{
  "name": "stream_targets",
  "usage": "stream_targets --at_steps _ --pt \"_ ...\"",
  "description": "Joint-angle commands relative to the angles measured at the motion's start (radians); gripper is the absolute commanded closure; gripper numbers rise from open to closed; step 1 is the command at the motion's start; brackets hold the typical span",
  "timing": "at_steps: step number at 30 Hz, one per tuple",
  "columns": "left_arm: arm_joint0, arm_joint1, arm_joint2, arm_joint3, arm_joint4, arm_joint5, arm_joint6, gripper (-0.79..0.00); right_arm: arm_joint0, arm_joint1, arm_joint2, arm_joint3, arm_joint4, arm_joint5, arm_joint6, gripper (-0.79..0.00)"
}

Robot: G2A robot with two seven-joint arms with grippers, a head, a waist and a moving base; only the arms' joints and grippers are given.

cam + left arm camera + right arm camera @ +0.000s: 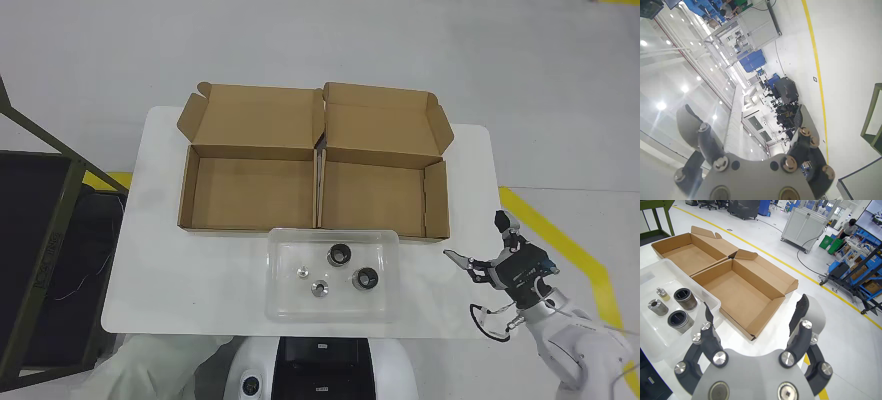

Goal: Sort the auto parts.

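Observation:
A clear plastic tray (288, 302) at the table's front edge holds two black-rimmed bearings (340, 254) (366, 278), a plain metal cylinder (319, 288) and a small metal pin (299, 269). The right wrist view shows the same tray (651, 275), both bearings (685, 298) (678, 321), the cylinder (658, 307) and the pin (662, 293). My right gripper (474, 236) (755, 302) hangs open and empty near the table's front right corner, right of the tray. My left gripper (743, 107) is open and empty, facing the room away from the table.
Two open cardboard boxes stand side by side behind the tray, one on the left (250, 195) (687, 253) and one on the right (372, 198) (742, 289), both empty with lids folded back. A dark cart (40, 260) stands left of the table.

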Motion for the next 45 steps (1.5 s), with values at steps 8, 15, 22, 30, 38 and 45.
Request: stream_targets --at_steps 8,15,22,30,38,45 --pt "0.0 0.0 0.0 0.0 0.0 0.0 0.0 -0.785 0.0 0.0 0.0 0.0 0.0 0.0 0.0 -0.785" --pt "0.0 0.0 0.0 0.0 0.0 0.0 0.0 -0.785 0.0 0.0 0.0 0.0 0.0 0.0 0.0 -0.784" --pt "0.0 0.0 0.0 0.0 0.0 0.0 0.0 -0.785 0.001 0.0 -0.001 0.001 -0.002 0.002 0.003 -0.785" --pt "0.0 0.0 0.0 0.0 0.0 0.0 0.0 -0.785 0.022 0.006 -0.048 0.004 -0.012 -0.025 0.063 -0.785" --pt "0.0 0.0 0.0 0.0 0.0 0.0 0.0 -0.785 0.065 0.014 -0.131 0.019 -0.02 -0.105 0.119 -0.785" --pt "0.0 0.0 0.0 0.0 0.0 0.0 0.0 -0.785 0.096 0.02 -0.2 0.013 -0.019 -0.16 0.14 -0.785"
